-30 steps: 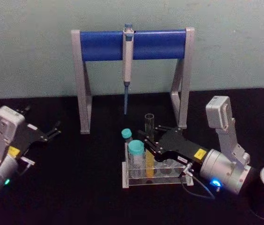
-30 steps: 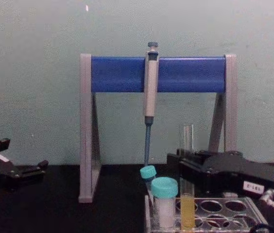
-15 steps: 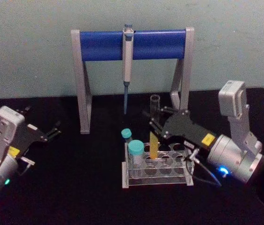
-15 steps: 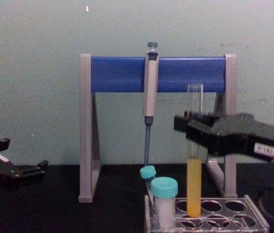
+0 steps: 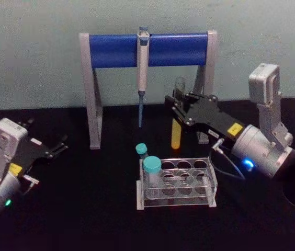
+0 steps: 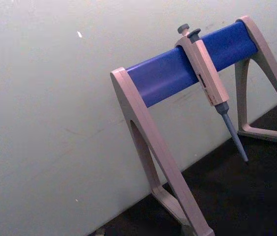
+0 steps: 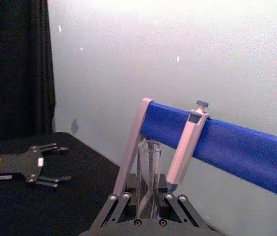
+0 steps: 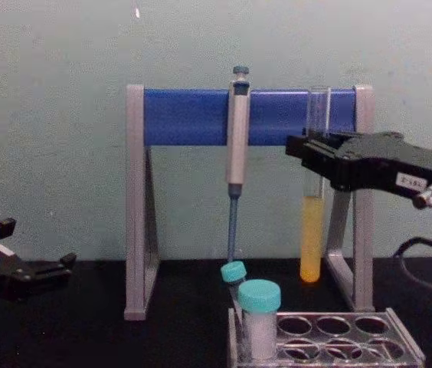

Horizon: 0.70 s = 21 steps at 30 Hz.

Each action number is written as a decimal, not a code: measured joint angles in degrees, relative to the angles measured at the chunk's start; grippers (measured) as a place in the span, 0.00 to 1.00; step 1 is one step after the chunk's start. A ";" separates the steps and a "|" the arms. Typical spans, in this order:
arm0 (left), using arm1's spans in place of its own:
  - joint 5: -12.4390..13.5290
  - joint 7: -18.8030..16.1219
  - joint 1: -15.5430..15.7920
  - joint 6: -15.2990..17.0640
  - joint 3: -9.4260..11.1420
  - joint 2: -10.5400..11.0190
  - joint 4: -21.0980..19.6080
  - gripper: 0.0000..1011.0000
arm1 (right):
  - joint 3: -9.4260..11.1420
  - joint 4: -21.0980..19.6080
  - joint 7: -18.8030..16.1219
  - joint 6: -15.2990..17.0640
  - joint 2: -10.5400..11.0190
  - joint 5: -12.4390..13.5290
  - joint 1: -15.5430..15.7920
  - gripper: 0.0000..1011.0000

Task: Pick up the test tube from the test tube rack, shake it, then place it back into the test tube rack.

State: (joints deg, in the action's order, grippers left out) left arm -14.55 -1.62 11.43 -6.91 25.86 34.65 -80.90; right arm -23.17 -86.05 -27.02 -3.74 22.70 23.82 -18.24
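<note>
While the right gripper (image 8: 315, 157) pinches the tall clear glass test tube of yellow-orange liquid (image 8: 312, 238) near its mouth, the tube hangs upright at centre right, above and behind the low clear plastic test tube rack (image 8: 406, 343). At lower left, the left gripper (image 5: 59, 146) rests with its fingers spread.

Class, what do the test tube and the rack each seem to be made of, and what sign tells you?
The test tube, held clear of the rack by the right gripper: probably glass, clear and glossy; the yellow liquid shows through. The rack: likely clear greyish plastic; its holes and far wall show through. The left gripper sits parked at left.
</note>
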 joint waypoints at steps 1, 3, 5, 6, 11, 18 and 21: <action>0.00 0.00 0.00 0.00 0.00 0.00 0.00 0.99 | 0.00 0.75 -0.04 -0.12 -0.35 -0.13 -0.64 0.23; 0.00 0.00 0.00 0.00 0.00 0.00 0.00 0.99 | -0.03 1.37 -0.09 -0.22 -0.64 -0.26 -1.10 0.24; 0.00 0.00 0.00 0.00 0.00 0.00 0.00 0.99 | -0.13 2.14 -0.21 -0.33 -1.08 -0.42 -1.82 0.24; 0.00 0.00 0.00 0.00 0.00 0.00 0.00 0.99 | -0.16 2.30 -0.27 -0.36 -1.18 -0.45 -1.95 0.24; 0.00 0.00 0.00 0.00 0.00 0.00 0.00 0.99 | -0.28 3.11 -0.53 -0.45 -1.76 -0.56 -2.62 0.23; 0.01 0.00 0.00 0.00 0.00 0.00 0.00 0.99 | 0.09 2.83 -0.16 -0.30 -1.64 -0.75 -2.39 0.23; 0.00 0.00 0.00 0.00 0.00 0.00 0.00 0.99 | 0.84 2.15 0.58 -0.05 -1.18 -0.89 -1.71 0.24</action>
State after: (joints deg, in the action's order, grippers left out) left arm -14.55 -1.62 11.43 -6.91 25.86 34.64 -80.90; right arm -22.33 -83.90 -26.45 -3.79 21.52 22.93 -19.96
